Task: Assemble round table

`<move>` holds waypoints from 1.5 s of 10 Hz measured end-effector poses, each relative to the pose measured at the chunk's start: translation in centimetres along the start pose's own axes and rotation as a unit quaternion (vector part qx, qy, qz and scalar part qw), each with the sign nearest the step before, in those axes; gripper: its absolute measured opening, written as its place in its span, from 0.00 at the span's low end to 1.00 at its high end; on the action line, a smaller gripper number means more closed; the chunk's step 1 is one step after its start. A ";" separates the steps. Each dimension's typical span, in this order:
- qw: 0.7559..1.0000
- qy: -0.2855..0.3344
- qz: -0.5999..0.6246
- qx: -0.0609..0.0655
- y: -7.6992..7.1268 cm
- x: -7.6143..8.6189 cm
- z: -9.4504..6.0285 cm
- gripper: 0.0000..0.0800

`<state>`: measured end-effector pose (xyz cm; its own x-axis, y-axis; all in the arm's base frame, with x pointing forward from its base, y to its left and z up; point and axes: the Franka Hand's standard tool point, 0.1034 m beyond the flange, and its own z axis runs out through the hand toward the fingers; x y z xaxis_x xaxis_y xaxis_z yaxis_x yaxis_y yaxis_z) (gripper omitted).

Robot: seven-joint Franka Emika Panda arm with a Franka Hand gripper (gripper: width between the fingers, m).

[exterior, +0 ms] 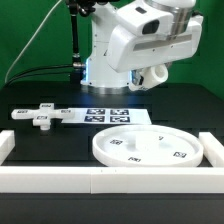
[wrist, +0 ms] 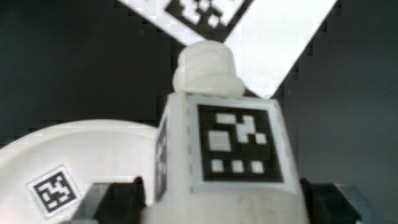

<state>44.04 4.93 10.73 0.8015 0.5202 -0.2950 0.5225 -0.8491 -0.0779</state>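
My gripper (exterior: 150, 72) is raised above the table and shut on the short thick white post (exterior: 157, 77), which sticks out below it. In the wrist view the post (wrist: 217, 110) fills the middle, with a black-and-white tag on its side, held between the two dark fingers (wrist: 118, 200) of the gripper (wrist: 217, 202). The large rimmed disc (exterior: 148, 147) lies flat on the table at the front right of the exterior view and carries several small tags; its edge shows in the wrist view (wrist: 71, 150). The cross-shaped piece (exterior: 40, 116) lies at the exterior view's left.
The marker board (exterior: 110, 116) lies flat behind the disc and also shows in the wrist view (wrist: 249, 25). Long white border rails (exterior: 100, 182) run along the front and both sides of the black table. The robot's base (exterior: 105, 70) stands at the back.
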 end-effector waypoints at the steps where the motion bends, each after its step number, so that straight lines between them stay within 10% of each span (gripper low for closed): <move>1: 0.999 0.029 0.011 0.004 0.3 0.3 0.0 0.51; 3: 0.997 0.039 0.062 0.031 1.2 0.0 -0.5 0.51; 7: 0.983 0.174 0.057 -0.007 2.6 0.7 -0.6 0.51; 9: 0.973 0.216 0.081 -0.006 3.5 0.8 -0.7 0.51; 10: 0.963 0.254 0.079 -0.033 4.4 0.4 -0.7 0.51; 15: 0.966 0.242 0.090 0.005 3.3 2.7 -0.9 0.51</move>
<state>48.24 3.64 10.55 0.9222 0.3449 0.1750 0.3619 -0.9291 -0.0759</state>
